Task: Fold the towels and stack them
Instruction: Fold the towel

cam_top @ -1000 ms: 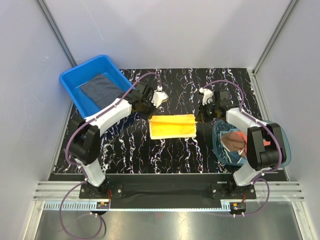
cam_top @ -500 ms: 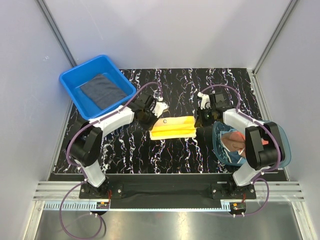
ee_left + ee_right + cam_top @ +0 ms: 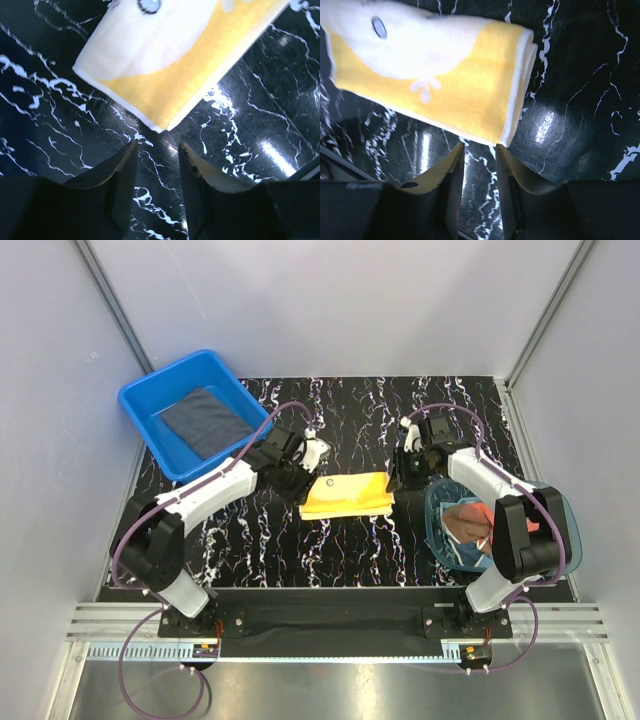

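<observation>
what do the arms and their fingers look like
The left arm and right arm have white shells with black joints and black bases. Purple cables loop along each. The fingers are black, tapered wedges on dark bodies.

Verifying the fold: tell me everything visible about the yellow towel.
The yellow towel is soft cloth, yellow with a white bird-like print and pale edging. It lies folded in flat layers, a slightly skewed rectangle on the black marbled table. The open left gripper and right gripper sit just off opposite ends, not touching it.
</observation>
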Controlling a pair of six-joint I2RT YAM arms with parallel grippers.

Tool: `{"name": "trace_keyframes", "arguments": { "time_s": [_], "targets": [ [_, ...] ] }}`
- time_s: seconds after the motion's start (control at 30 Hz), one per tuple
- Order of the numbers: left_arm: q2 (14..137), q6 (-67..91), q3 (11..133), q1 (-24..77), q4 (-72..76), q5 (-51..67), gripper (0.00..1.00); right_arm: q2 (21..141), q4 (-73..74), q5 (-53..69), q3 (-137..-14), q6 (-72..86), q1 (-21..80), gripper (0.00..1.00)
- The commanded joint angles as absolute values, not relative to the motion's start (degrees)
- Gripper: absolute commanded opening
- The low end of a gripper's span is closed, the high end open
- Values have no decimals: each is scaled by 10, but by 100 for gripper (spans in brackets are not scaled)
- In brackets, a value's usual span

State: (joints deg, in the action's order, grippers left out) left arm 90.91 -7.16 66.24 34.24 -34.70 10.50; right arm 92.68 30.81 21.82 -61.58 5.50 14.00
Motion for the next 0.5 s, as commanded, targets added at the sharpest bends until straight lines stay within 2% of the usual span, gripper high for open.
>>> {"name": "trace_keyframes", "arguments": {
  "time_s": [0.0,0.17,0.3,0.47],
  "targets": [
    [925,29,681,345,-330,46,43,932,324,191,-657,147,147,38],
    [938,196,680,345,-310,2,46,961,332,116,-671,193,153,39],
    [943,239,671,344,-295,-22,49,985,327,111,-669,198,163,40],
    [965,270,650,345,-263,10,49,1011,309,104,-645,194,171,40]
  ]
}}
